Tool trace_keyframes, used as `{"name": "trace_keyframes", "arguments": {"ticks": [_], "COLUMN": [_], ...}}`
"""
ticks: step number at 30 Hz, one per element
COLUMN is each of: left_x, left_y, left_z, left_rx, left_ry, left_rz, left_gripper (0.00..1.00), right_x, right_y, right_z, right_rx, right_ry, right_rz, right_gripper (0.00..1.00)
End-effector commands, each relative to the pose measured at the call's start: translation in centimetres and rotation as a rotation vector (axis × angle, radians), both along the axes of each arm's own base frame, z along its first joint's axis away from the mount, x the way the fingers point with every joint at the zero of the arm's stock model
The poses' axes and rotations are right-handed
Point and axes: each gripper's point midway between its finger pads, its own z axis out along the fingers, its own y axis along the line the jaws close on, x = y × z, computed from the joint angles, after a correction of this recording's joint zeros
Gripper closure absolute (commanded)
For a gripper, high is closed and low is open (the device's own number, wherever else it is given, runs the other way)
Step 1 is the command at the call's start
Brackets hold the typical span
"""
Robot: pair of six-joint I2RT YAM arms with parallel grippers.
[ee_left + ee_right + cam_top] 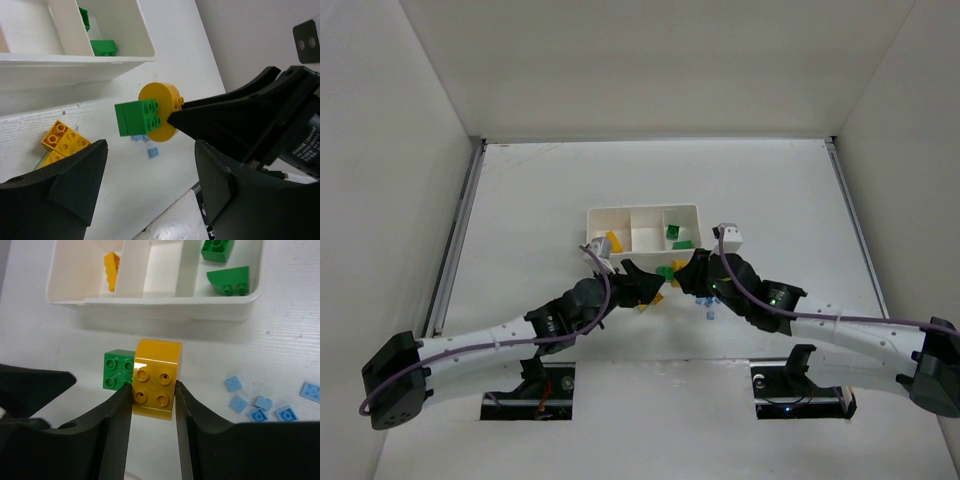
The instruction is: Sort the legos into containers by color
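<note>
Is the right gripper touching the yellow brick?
Touching. In the right wrist view, the right gripper has both fingers pressed flat against the sides of the yellow brick, with no gap showing.

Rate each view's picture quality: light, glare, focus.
Top external: even soft light, faint shadows, legos tiny. Left wrist: its own fingers loom dark and soft; green brick sharp. Right wrist: sheen on the held yellow brick; blue plates crisp.

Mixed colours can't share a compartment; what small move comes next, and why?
Probably ease the left gripper forward around the green brick, ready to pull it off: it is stuck to the yellow brick clamped in the right gripper, just ahead of the open left jaws.
</note>
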Motion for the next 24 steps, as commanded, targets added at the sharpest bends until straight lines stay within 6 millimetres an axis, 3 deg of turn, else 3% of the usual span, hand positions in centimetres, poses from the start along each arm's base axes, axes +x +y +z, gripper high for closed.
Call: {"name": "trace_keyframes", "arguments": {"ticks": [1, 7, 16, 24], "left_x": [1.0, 2.3, 3.3, 3.2], "left_y": [-0.5, -0.6, -1.1, -1.0], "left_z": [1.3, 0.3, 1.2, 1.6], "left_rx": [-0.073, -0.051, -0.095, -0.122], "left_ry": [-0.009, 0.010, -0.006, -0.025], "left_rz": [0.020, 0.046, 0.059, 0.061], "left_gripper": [0.33, 0.39, 0.53, 0.79], "right_x": [-0.4, -0.5, -1.0, -0.6], "right_y": [2.3, 2.8, 3.9, 4.2], "right_z": [3.3, 4.1, 3.8, 3.8], "right_rx": [0.164, 0.208, 0.249, 0.299], "right_ry": [-0.048, -0.064, -0.038, -0.019], "right_rz": [0.062, 0.080, 0.123, 0.138], "right_gripper": [0.74, 0.74, 0.74, 0.74]}}
